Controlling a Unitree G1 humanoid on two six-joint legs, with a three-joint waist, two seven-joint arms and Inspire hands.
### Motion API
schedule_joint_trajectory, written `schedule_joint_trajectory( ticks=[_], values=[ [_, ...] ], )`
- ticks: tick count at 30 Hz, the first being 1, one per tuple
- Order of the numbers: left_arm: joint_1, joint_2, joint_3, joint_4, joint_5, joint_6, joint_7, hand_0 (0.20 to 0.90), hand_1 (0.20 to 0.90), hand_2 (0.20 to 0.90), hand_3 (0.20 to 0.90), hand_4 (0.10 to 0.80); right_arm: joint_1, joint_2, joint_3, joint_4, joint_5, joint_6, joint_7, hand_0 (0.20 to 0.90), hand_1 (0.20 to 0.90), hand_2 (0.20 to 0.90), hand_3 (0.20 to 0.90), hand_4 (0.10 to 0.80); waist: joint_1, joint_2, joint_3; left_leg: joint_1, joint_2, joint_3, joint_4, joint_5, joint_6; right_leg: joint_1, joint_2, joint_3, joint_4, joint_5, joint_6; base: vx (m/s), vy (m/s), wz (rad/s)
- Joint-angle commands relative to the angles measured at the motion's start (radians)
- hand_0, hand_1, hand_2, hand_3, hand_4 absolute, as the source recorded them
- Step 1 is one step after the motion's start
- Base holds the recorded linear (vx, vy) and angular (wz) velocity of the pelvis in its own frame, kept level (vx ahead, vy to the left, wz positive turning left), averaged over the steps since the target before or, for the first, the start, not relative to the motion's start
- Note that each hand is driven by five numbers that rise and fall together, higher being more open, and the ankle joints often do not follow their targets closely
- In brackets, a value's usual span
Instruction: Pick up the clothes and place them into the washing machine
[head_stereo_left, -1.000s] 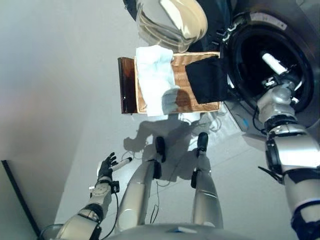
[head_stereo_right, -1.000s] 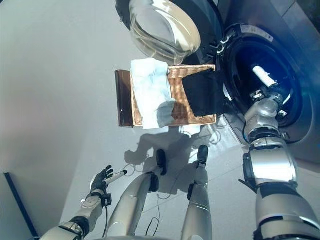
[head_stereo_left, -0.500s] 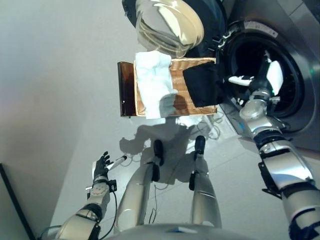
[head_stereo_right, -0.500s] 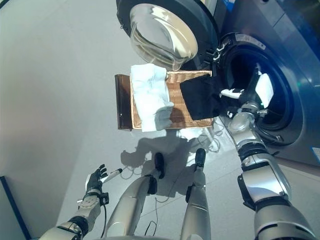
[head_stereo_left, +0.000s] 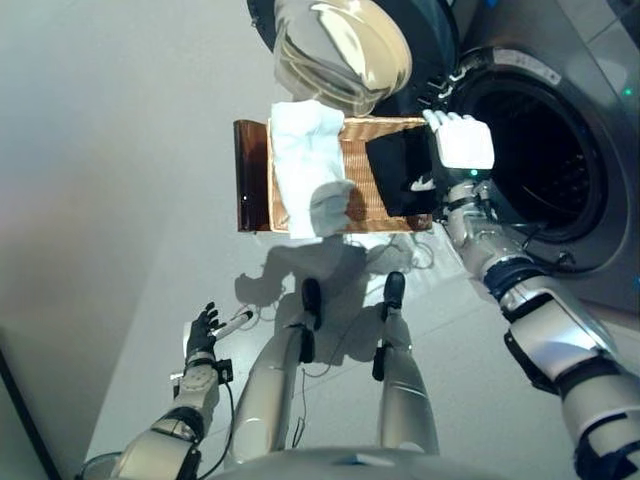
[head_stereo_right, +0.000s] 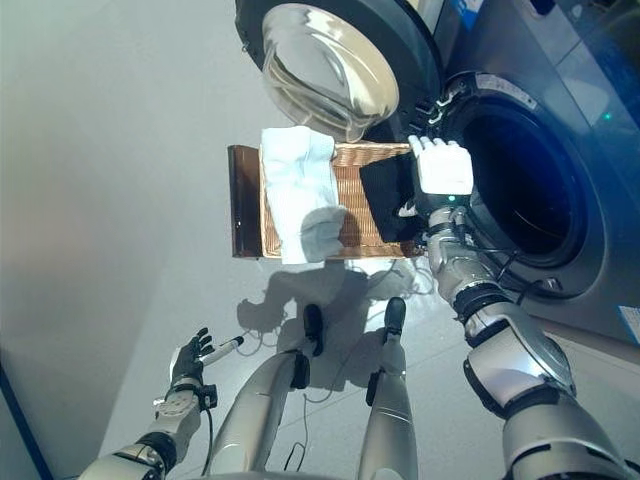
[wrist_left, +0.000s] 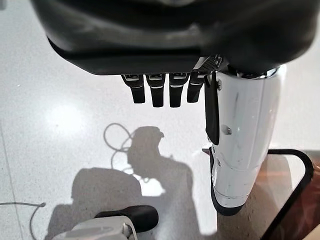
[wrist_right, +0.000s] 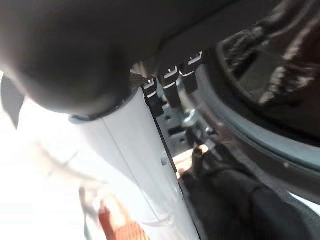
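Black cloth (head_stereo_left: 400, 172), draped over the wicker basket's (head_stereo_left: 360, 195) right end at upper centre, is judged soft and light, best gathered at a bunched fold. The right hand (head_stereo_left: 460, 145) is seen empty beside it, fingers relaxed; the left hand (head_stereo_left: 203, 333), lower left, likewise holds nothing.

The robot's right arm reaches from the lower right of the frame up toward centre right, its right hand (head_stereo_left: 460, 143) raised with straight fingers and empty, white back facing the camera. The left arm hangs at lower left, the left hand (head_stereo_left: 203, 330) relaxed, fingers loosely spread, holding nothing.
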Motion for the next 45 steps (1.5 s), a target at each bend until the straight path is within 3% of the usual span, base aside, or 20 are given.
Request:
schedule_joint_trajectory(
  ticks=[1,11,22,35,45],
  values=[
    [-0.006,0.032,-0.008,0.018,0.011,-0.032,0.042,0.9,0.9,0.9,0.9,0.8,-0.185,-0.045,0.079,0.038,-0.159,0.058,0.0,0.9,0.9,0.9,0.9,0.8,0.053,0.035,0.021,0.189,0.025,-0.089,-0.419,0.204,-0.146,0.105,0.063,-0.045,-0.01,-0.063,0.0,0.0,0.0,0.0],
    [-0.017,0.037,-0.017,0.018,-0.024,-0.031,0.036,0.9,0.9,0.9,0.9,0.8,-0.272,0.048,0.274,0.173,-0.328,0.076,0.116,0.9,0.9,0.9,0.9,0.8,0.067,0.02,0.055,0.173,0.025,-0.112,-0.419,0.217,-0.154,0.109,0.062,-0.059,-0.017,-0.06,-0.002,0.001,-0.008,0.05],
    [-0.029,0.045,-0.017,-0.042,-0.112,-0.058,0.031,0.9,0.9,0.9,0.9,0.8,-0.348,0.063,0.331,0.219,-0.334,0.083,0.156,0.9,0.9,0.9,0.9,0.8,0.08,0.017,0.118,0.123,0.026,-0.14,-0.419,0.237,-0.168,0.088,0.061,-0.08,-0.03,-0.049,-0.002,-0.006,-0.016,0.1],
    [-0.03,0.076,-0.028,-0.298,-0.201,-0.099,0.017,0.9,0.9,0.9,0.9,0.8,-0.454,-0.049,0.378,0.314,-0.307,0.102,0.172,0.9,0.9,0.9,0.9,0.8,0.091,0.047,0.201,0.027,0.026,-0.172,-0.419,0.263,-0.186,0.014,0.061,-0.111,-0.03,-0.039,-0.002,-0.013,-0.017,0.11],
    [-0.031,0.062,-0.035,-0.313,-0.198,-0.091,0.013,0.9,0.9,0.9,0.9,0.8,-0.465,-0.105,0.393,0.364,-0.317,0.115,0.187,0.9,0.9,0.9,0.9,0.8,0.086,0.054,0.218,0.014,0.024,-0.175,-0.419,0.26,-0.187,-0.009,0.065,-0.112,-0.02,-0.043,-0.002,0.0,0.002,0.05]
  ],
)
